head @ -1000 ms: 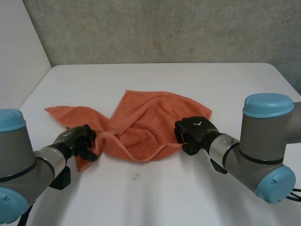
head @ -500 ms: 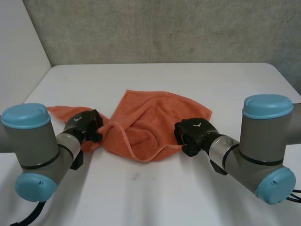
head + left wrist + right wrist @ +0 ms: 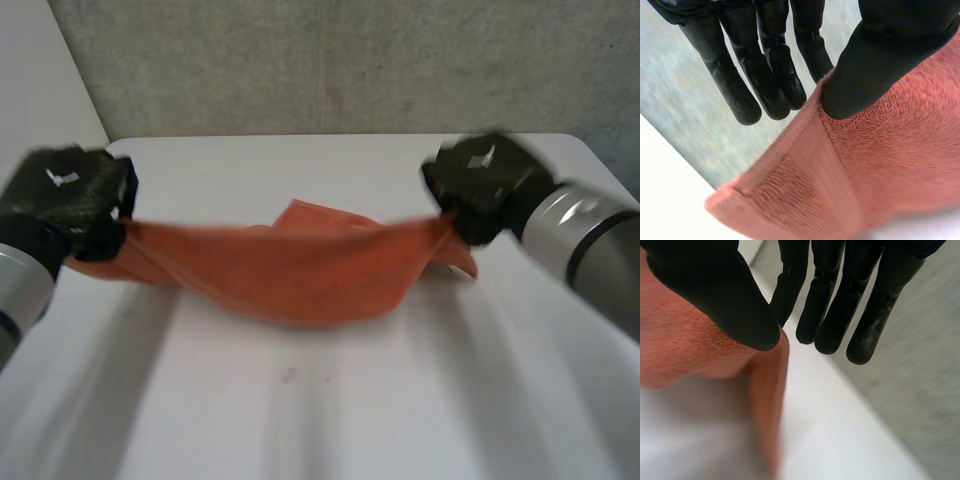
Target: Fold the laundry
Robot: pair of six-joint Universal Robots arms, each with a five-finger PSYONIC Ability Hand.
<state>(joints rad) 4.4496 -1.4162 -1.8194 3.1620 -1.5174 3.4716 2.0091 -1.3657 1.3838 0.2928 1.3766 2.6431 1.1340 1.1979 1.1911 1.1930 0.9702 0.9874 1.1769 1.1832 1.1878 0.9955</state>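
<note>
Two ends of the orange terry-cloth towel (image 3: 290, 270) are pinched: my left hand (image 3: 62, 198) clamps one between thumb and straight fingers, my right hand (image 3: 485, 182) the other likewise. It sags between them over the white bench (image 3: 330, 420).

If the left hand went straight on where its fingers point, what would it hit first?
Probably nothing near: beyond the fingertips of the left hand lies the grey wall, though depth is unclear. The orange towel it pinches hangs on the thumb side, off that line.
</note>
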